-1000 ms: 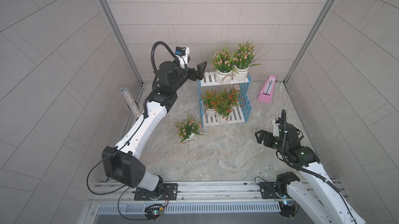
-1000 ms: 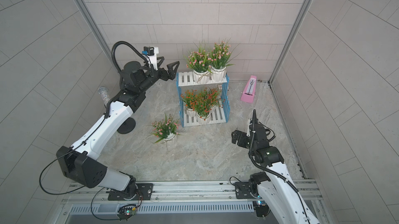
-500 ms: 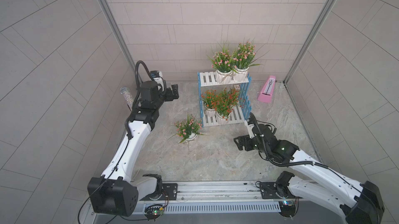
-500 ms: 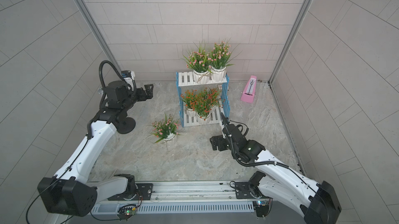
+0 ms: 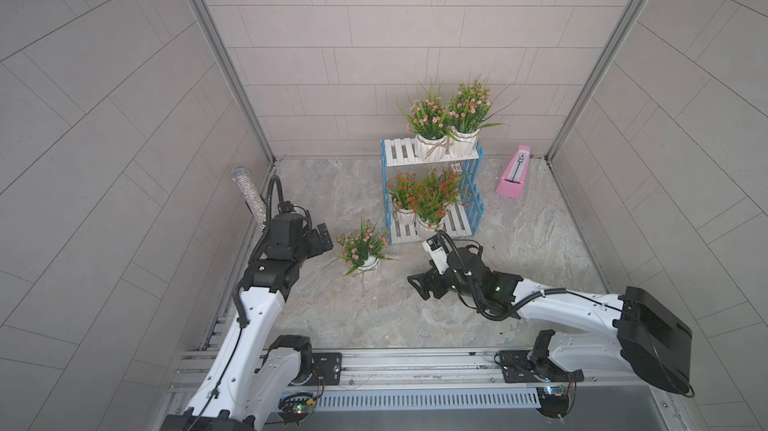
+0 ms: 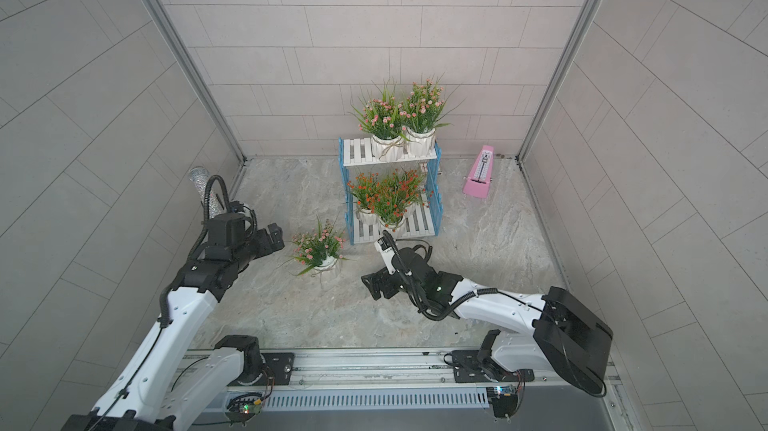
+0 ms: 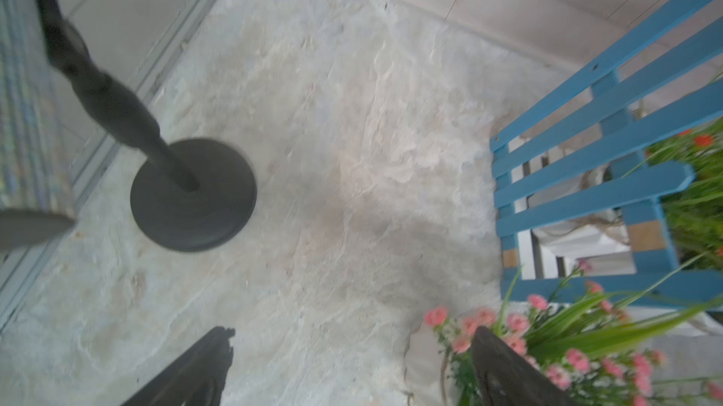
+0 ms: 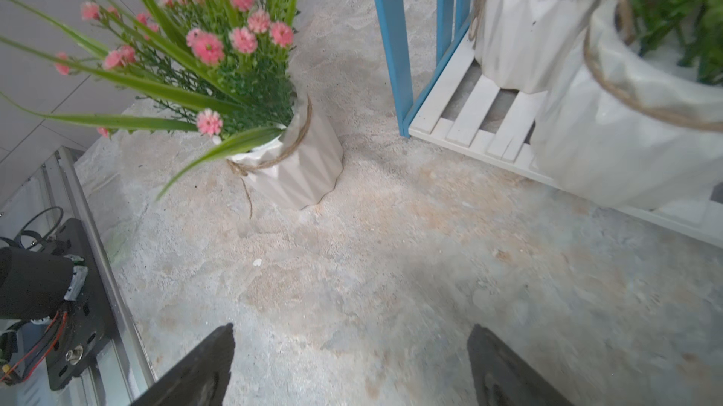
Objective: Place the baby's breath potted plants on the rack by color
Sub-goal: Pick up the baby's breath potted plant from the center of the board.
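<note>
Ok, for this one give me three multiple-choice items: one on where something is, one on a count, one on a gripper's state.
1. Where does the lone pink-flowered plant stand?
A) on the rack's top shelf
B) on the table beside the rack
C) in a gripper

2. How many pots stand on the top shelf?
A) one
B) two
C) four

3. How is the right gripper?
A) shut on a pot
B) shut, empty
C) open, empty

Answers:
1 B: it rests on the table near the lower shelf's corner, with nothing gripping it.
2 B: both top views show two white pots with pink flowers side by side.
3 C: the right wrist view shows its fingers wide apart with only table between them.
</note>
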Controlling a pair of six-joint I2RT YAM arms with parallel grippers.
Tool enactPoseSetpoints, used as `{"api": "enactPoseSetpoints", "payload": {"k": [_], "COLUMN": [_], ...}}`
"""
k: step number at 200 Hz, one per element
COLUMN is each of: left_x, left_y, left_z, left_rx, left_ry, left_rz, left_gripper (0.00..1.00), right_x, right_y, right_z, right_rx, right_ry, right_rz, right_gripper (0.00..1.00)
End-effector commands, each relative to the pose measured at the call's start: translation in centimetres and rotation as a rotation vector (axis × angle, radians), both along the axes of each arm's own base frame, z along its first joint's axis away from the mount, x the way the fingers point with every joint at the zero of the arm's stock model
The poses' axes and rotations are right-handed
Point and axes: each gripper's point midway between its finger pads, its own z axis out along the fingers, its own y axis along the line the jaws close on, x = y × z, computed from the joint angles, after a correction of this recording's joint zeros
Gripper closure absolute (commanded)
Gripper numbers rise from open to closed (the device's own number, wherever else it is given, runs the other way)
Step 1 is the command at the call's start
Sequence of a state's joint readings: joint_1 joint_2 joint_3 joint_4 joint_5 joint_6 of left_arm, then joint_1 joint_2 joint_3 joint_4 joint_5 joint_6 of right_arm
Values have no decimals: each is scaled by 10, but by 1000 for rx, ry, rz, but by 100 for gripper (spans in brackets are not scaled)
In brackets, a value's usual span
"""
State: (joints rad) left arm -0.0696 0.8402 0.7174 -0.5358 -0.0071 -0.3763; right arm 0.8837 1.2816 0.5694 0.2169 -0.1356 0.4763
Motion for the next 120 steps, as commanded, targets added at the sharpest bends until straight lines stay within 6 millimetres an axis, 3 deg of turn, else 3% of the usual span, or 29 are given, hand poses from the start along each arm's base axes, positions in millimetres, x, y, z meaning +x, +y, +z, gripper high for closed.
{"api": "enactPoseSetpoints", "payload": {"k": [1,47,120], "left_x": [-23,-41,-86], "left_y": [-2,-39,-59], "left_z": [-20,-42,-74], "left_rx": [-66,-279,-269], "left_ry": [69,153,109], "left_rz": [45,19,9], "left_gripper": [0,1,3], "right_x": [15,44,47], "right_y": [16,18,17], "right_z": [15,2,-8], "right_rx": [120,289,306], "right_ry": [20,180,237], "right_rz": [-3,-43,-47], "right_gripper": [6,9,7]}}
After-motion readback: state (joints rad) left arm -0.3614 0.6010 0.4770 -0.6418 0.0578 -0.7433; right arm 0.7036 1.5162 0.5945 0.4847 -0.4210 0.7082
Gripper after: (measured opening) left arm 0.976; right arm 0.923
